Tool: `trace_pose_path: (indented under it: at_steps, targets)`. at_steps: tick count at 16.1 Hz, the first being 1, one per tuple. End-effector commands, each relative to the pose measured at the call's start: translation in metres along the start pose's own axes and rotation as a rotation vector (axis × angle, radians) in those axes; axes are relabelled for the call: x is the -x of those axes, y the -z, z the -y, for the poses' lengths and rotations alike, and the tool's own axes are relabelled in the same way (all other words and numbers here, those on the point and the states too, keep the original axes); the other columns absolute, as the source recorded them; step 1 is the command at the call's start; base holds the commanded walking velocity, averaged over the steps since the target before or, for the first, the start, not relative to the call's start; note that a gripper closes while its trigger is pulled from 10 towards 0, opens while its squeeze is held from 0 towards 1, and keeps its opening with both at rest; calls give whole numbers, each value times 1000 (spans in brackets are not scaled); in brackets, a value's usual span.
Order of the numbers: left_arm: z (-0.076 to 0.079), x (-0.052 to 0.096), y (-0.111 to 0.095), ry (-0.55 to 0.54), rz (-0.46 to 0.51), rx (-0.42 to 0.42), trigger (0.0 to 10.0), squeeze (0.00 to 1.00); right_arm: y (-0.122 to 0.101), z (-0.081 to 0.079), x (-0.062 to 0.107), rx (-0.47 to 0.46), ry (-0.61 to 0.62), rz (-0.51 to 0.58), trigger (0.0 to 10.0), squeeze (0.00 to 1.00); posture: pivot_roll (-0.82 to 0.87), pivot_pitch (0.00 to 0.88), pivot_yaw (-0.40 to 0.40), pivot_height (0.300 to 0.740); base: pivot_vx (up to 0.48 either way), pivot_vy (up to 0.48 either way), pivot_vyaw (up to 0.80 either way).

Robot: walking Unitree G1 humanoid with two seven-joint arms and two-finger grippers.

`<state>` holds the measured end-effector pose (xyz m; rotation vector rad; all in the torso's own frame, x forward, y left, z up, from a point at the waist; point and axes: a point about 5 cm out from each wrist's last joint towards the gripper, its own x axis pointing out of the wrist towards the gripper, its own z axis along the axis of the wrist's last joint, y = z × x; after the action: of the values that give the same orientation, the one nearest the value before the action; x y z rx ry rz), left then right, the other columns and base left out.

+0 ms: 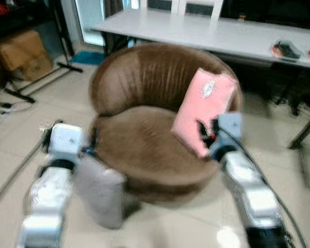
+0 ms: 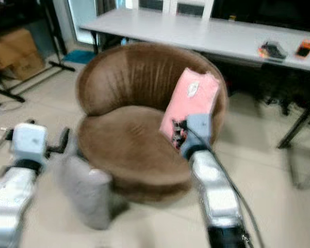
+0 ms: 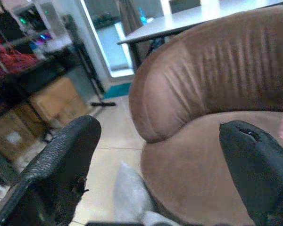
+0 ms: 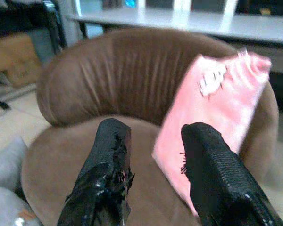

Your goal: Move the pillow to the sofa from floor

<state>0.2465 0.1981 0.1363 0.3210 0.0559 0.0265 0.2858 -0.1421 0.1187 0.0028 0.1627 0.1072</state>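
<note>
A pink pillow [image 1: 204, 107] leans upright against the right inner side of the round brown sofa chair [image 1: 139, 139]. My right gripper [image 1: 206, 135] is open in the air well short of the pillow, with nothing between its fingers [image 4: 212, 174]. A grey pillow [image 1: 99, 192] stands on the floor against the chair's front left. My left gripper [image 1: 90, 143] hovers well short of that grey pillow, open and empty; its fingers [image 3: 61, 165] frame the chair's seat [image 3: 198, 165] and the grey pillow [image 3: 129, 197].
A long white table [image 1: 222, 32] stands behind the chair, with small objects [image 1: 285, 49] on its right end. Cardboard boxes [image 1: 23, 54] and a stand's black legs [image 1: 41, 77] are at the far left. Cables lie on the tiled floor [image 1: 20, 119] at left.
</note>
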Motion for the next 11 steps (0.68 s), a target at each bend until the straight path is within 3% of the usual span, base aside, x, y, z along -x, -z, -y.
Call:
trace_pose_path:
  at_steps: [1,6,10,11]
  targets:
    - [-6,0,-1,-18,5,-9,10000,0,-5,-4,0,-10,-14,20,10000,0,21,0,-11,740,0,0,0]
    - [-6,0,-2,-2,20,44,10000,0,-5,-10,1,38,-53,23,10000,0,20,0,-8,740,0,0,0]
    - [-6,0,-3,5,18,51,10000,0,-4,-12,0,38,-61,16,10000,0,21,0,-7,740,0,0,800]
    - [-5,1,-3,14,17,58,10000,0,-3,-11,0,17,-51,12,10000,0,21,0,-7,740,247,0,0]
